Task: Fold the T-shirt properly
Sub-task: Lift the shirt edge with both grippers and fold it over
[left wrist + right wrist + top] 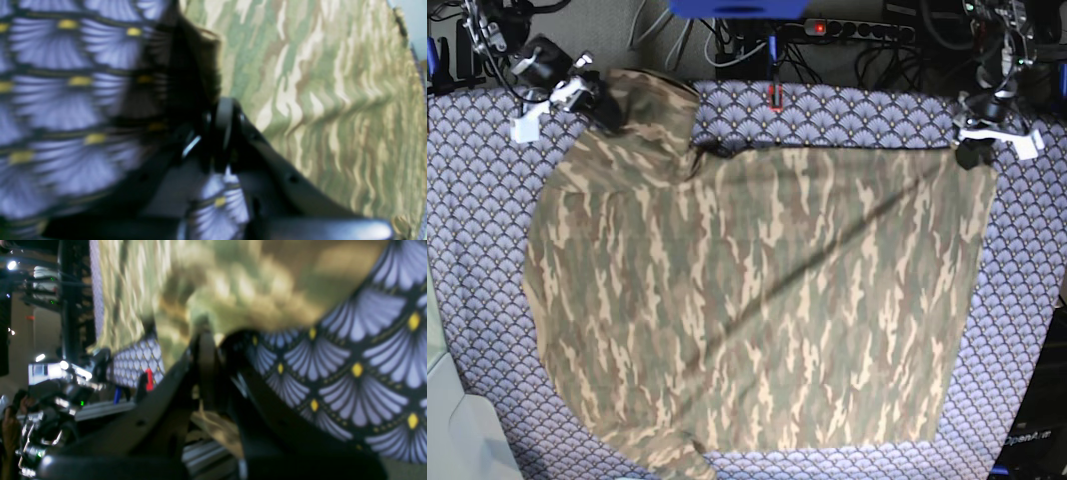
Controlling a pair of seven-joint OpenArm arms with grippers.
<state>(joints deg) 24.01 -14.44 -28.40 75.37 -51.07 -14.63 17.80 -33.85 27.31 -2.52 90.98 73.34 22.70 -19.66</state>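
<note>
Overhead: camouflage T-shirt spread flat, pinched at both far corners

Mostly covered, on the base view, by the T-shirt (757, 300): a tablecloth (1027, 330) of lavender-grey fan scales. Lying wide and flat, hem side toward that view's right, one sleeve bunched at the upper left. Beyond the far edge, a power strip (862, 30) with a red light, tangled cables (737, 45) and a blue object (737, 8) at the top. A red marker (774, 96) resting on the cloth near the far edge.

Seen from above: both arms at once. Right gripper (607, 105) clenched on the bunched sleeve at the upper left; left gripper (970, 152) clenched on the far corner at the upper right.

Seen only from the left wrist: left gripper (222, 130) with jaws closed on a raised edge of the T-shirt (327, 93), a dark fold rising just beyond the tips, tablecloth (66, 100) to the side.

Seen only from the right wrist: right gripper (206, 350) closed on a blurred bunch of the T-shirt (240, 293), tablecloth (367, 373) alongside, and past the table edge a dim room with racks and small lights (40, 356).
</note>
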